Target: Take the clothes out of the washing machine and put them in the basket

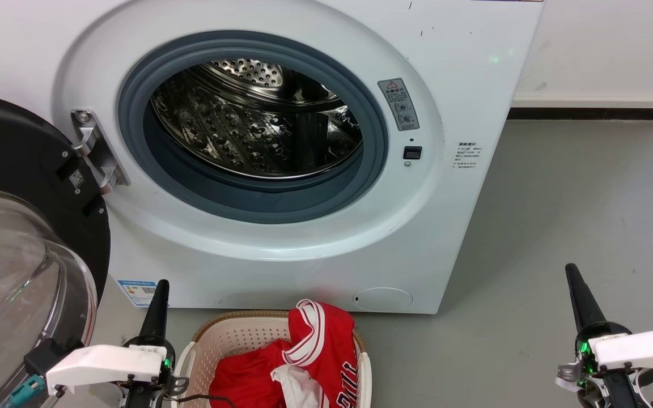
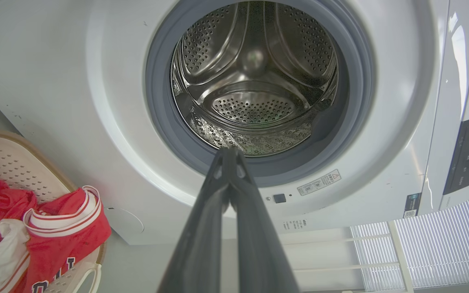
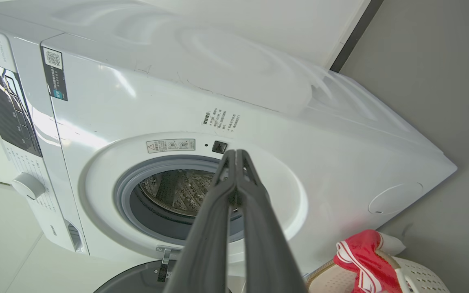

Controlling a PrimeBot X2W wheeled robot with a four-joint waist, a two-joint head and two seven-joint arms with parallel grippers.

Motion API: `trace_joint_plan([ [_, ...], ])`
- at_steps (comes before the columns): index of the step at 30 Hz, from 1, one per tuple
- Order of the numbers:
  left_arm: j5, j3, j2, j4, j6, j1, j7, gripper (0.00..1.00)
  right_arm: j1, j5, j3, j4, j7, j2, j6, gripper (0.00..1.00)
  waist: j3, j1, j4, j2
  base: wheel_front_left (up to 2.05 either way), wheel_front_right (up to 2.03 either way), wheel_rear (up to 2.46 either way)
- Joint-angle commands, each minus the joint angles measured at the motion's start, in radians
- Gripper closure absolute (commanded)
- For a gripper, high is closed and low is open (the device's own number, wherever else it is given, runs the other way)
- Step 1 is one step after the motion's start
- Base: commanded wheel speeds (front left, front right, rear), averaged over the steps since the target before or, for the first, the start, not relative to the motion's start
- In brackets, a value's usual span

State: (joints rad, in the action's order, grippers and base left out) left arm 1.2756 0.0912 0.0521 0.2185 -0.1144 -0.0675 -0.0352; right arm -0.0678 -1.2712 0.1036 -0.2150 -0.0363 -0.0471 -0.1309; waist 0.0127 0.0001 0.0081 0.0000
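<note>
The white washing machine stands with its door swung open to the left; the steel drum holds no fabric that I can see. Red clothes with white-striped trim lie in the cream basket on the floor in front of the machine, one edge draped over the rim. My left gripper is shut, just left of the basket, holding nothing. My right gripper is shut and empty, well off to the right over the floor. The wrist views show the shut left gripper and shut right gripper.
The open glass door juts out at the lower left, close to my left arm. Grey floor stretches right of the machine up to a white wall with a dark skirting strip.
</note>
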Motion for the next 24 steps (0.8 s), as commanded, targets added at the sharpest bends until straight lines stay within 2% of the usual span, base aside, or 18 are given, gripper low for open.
trace_joint_plan([
  [1,0.017,0.004,-0.001,-0.002,-0.004,-0.019,-0.006,1.0,-0.025,-0.019,0.002,0.001,-0.002,-0.004,0.0,1.0,0.0,-0.0001,0.0,0.0,0.0,0.0,0.0],
  [24,0.217,0.017,-0.002,0.017,-0.013,-0.037,-0.053,1.0,-0.04,-0.221,0.007,-0.019,-0.052,-0.005,0.0,1.0,-0.006,-0.0001,-0.005,0.0,0.0,0.0,0.0],
])
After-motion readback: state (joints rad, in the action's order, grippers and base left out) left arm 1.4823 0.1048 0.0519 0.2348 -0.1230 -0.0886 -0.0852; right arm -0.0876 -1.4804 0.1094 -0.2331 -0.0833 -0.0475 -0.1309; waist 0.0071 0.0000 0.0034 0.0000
